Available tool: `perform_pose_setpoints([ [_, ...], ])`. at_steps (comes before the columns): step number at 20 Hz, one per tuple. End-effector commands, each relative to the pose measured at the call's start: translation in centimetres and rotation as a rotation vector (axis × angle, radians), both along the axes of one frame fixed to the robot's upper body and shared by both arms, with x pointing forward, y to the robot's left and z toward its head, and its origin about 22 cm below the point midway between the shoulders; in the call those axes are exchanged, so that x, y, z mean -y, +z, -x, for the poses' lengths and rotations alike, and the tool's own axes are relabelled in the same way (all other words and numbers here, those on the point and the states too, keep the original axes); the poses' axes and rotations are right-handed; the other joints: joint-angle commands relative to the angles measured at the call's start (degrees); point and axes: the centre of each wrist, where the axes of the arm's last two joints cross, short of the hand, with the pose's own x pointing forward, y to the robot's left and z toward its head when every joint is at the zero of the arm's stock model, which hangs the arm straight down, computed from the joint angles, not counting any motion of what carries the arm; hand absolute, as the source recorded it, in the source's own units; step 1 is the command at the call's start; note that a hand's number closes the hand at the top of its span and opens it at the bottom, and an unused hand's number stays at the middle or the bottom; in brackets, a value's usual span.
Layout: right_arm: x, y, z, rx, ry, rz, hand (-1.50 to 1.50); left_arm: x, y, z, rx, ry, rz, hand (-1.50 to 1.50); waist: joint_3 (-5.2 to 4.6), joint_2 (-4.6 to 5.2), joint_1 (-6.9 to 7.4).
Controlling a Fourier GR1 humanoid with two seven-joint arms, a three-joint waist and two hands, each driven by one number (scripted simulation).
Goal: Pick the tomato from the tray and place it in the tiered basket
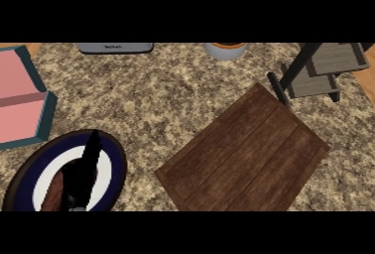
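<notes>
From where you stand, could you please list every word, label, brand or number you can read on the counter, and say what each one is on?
Grey appliance at the top edge: a short dark marking on its front, too small and blurred to read.
Nothing else carries readable text: not the wooden tray, the plate, the pink box, the tiered basket or the cup.
</notes>
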Motion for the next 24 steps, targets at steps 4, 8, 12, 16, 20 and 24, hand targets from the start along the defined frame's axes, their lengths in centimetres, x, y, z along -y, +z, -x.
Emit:
perform_pose_setpoints([
  [4, -0.5, 6.1, 0.2, -0.117, -0.285, -0.106, 1.50, 0.8, -0.7, 0.4, -0.029, -0.019, 0.003, 0.00, 0.03, 0.87, 1.71],
  [8, 0.3, 8.1, -0.7, -0.114, -0.311, -0.138, 1.50, -0.7, -1.0, 0.5, -0.032, -0.021, -0.002, 0.00, 0.09, 1.39, 2.40],
  [12, 2.5, 9.8, -1.6, -0.126, -0.336, -0.178, 1.50, 1.6, -0.6, -0.4, -0.013, -0.038, 0.015, 0.00, 0.25, 1.68, 2.33],
  [16, 2.7, 9.8, -3.9, -0.165, -0.307, -0.174, 1.50, 1.0, 0.7, -1.2, -0.024, -0.054, 0.015, 0.00, 0.36, 1.88, 2.94],
  [20, 3.2, 8.9, -5.9, -0.206, -0.258, -0.192, 1.50, 1.3, -1.1, -0.6, -0.013, -0.037, 0.011, 0.00, 0.37, 1.95, 2.59],
  [24, 5.9, 7.6, -8.0, -0.252, -0.242, -0.204, 1.50, 0.1, 0.0, -0.8, -0.018, -0.054, 0.030, 0.00, 0.40, 2.15, 3.23],
])
